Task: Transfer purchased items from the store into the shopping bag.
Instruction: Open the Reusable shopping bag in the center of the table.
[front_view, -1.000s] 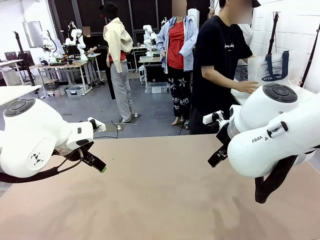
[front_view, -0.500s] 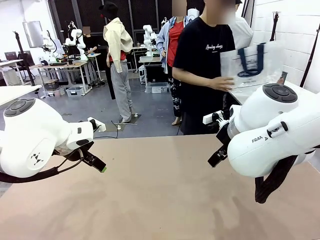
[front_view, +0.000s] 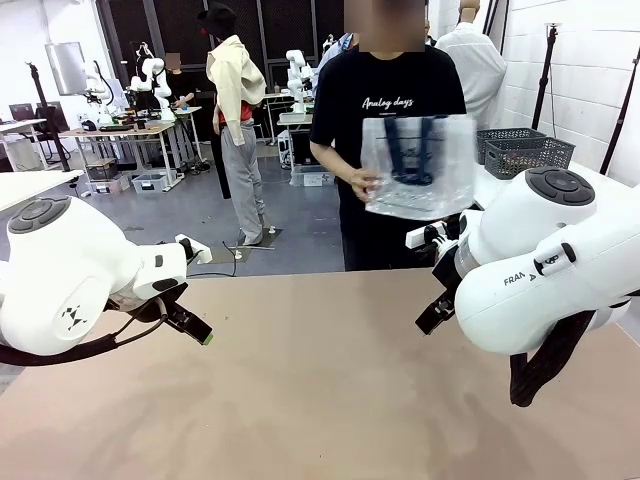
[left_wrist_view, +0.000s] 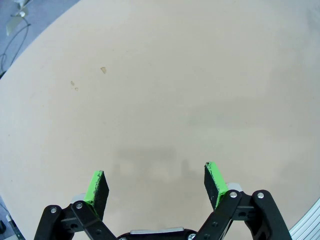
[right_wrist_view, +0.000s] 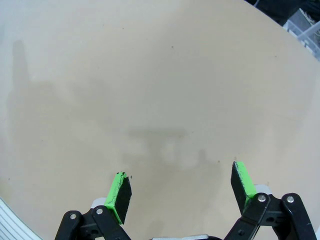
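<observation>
At the table's far edge a person in a black T-shirt holds up the shopping bag (front_view: 418, 165), translucent white with navy handles, with one hand at its left edge. The store (front_view: 525, 152), a dark grey openwork basket, stands on a side table at the back right. The purchased items are out of view. My left gripper (front_view: 190, 323) hangs open over the bare table at the left. In the left wrist view its fingers (left_wrist_view: 98, 186) stand wide apart with nothing between them. At the right, my right gripper (front_view: 436, 312) hovers open, its green pads (right_wrist_view: 120, 191) spread over empty tabletop.
The tan tabletop (front_view: 320, 390) spreads between both arms. A white wall runs along the right side behind the basket. Other workbenches stand far off at the back left.
The person has turned from the side table and carried the bag leftward to the table's far edge, uncovering the basket. Neither arm has moved.
</observation>
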